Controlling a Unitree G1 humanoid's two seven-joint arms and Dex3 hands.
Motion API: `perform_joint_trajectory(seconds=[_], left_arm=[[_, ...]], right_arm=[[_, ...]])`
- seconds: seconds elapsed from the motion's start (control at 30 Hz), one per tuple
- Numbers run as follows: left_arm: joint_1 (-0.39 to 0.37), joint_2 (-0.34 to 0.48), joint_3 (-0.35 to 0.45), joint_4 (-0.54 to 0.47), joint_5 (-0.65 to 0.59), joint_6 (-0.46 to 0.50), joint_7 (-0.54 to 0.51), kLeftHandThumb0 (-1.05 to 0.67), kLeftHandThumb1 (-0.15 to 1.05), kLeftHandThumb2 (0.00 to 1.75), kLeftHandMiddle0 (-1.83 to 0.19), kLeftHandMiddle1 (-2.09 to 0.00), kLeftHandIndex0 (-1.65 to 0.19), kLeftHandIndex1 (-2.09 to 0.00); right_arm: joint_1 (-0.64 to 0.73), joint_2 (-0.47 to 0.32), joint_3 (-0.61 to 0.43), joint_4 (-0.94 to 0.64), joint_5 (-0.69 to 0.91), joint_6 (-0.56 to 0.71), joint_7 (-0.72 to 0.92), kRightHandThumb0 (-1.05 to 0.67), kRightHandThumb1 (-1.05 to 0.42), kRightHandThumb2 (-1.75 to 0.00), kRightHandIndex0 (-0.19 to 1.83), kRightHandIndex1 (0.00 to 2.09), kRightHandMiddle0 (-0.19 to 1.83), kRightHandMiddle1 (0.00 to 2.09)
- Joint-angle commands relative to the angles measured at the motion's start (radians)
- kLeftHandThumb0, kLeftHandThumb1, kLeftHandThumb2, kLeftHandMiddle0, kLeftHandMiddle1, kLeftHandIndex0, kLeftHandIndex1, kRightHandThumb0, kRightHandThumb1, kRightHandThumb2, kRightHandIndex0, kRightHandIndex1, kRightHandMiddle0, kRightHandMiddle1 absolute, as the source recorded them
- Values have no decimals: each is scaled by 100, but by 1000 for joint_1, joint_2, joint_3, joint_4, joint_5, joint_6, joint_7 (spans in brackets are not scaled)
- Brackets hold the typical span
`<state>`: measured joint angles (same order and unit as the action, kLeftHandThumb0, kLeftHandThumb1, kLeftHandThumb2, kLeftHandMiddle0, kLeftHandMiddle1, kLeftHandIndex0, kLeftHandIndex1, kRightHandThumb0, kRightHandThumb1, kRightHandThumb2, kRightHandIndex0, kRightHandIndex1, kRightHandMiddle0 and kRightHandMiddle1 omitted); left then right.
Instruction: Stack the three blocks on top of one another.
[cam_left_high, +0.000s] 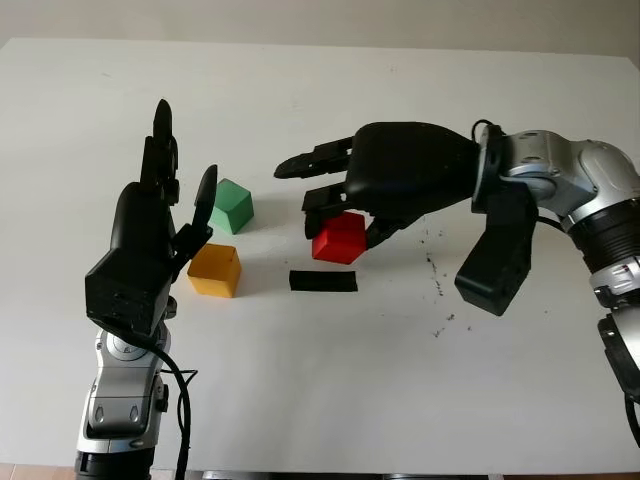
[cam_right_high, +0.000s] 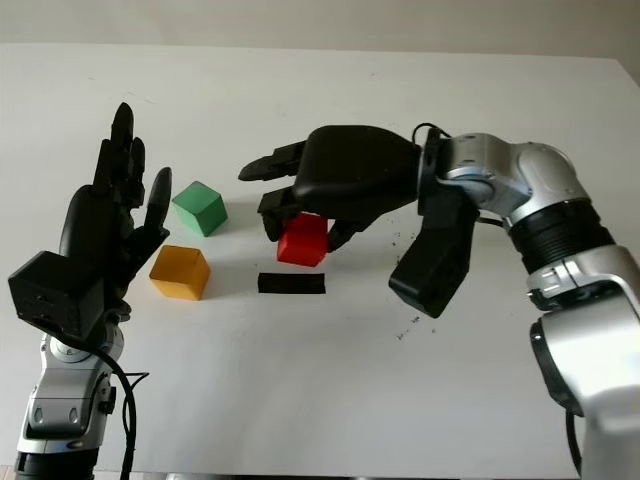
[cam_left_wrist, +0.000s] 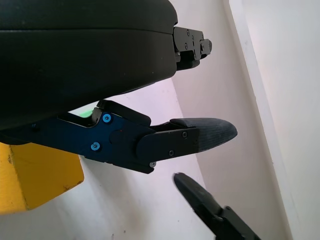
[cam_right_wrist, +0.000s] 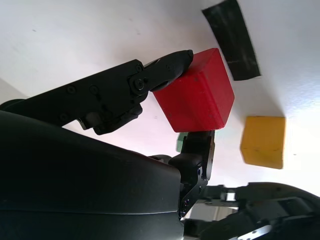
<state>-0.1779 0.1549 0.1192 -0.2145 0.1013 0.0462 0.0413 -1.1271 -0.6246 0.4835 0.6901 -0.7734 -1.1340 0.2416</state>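
A red block (cam_left_high: 339, 238) is gripped between the fingers of the right hand (cam_left_high: 345, 205) at mid-table, just above a black tape strip (cam_left_high: 323, 281). The left hand (cam_left_high: 160, 225), empty and released, is raised beside the yellow block (cam_left_high: 215, 271) and green block (cam_left_high: 231, 206) on the white table (cam_left_high: 330, 380).

This looks like a robotics lab or test bench rather than a home. A plain white matte worktop (cam_left_high: 330, 380) carries little: three small coloured cubes, a green block (cam_left_high: 232, 206), a yellow block (cam_left_high: 215, 270) and a red block (cam_left_high: 339, 238), the sort of simple props used for manipulation trials. Just in front of the black right hand (cam_left_high: 345, 190) a short strip of black tape (cam_left_high: 323, 281) is stuck flat on the surface like a position marker. Small dark scuff specks (cam_left_high: 437, 285) dot the white surface below the right forearm.
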Motion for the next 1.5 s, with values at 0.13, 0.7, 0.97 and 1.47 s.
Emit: perform_joint_trajectory(seconds=[0.13, 0.7, 0.97, 1.47], left_arm=[[8, -8, 12, -15, -23, -16, 5, -71, 105, 65, 4, -5, 5, -6], [-3, -15, 10, -26, -21, -1, 22, -76, 105, 62, 5, -5, 7, -5], [-2, -22, 7, -29, -10, 3, 33, -76, 105, 62, 4, -6, 6, -6], [11, -25, 0, -38, 5, 0, 43, -75, 105, 62, 3, -6, 5, -6]], right_arm=[[-42, 26, 40, 28, -8, -7, 55, -41, -95, -6, 26, 4, 49, 134], [-23, 43, 83, 26, -53, -27, 78, -42, -95, -6, 25, 5, 43, 138], [-18, 61, 96, 56, -79, -39, 17, -43, -95, -6, 27, 6, 42, 139], [-18, 60, 109, 47, -112, -35, -5, -44, -96, -6, 20, 2, 36, 136]])
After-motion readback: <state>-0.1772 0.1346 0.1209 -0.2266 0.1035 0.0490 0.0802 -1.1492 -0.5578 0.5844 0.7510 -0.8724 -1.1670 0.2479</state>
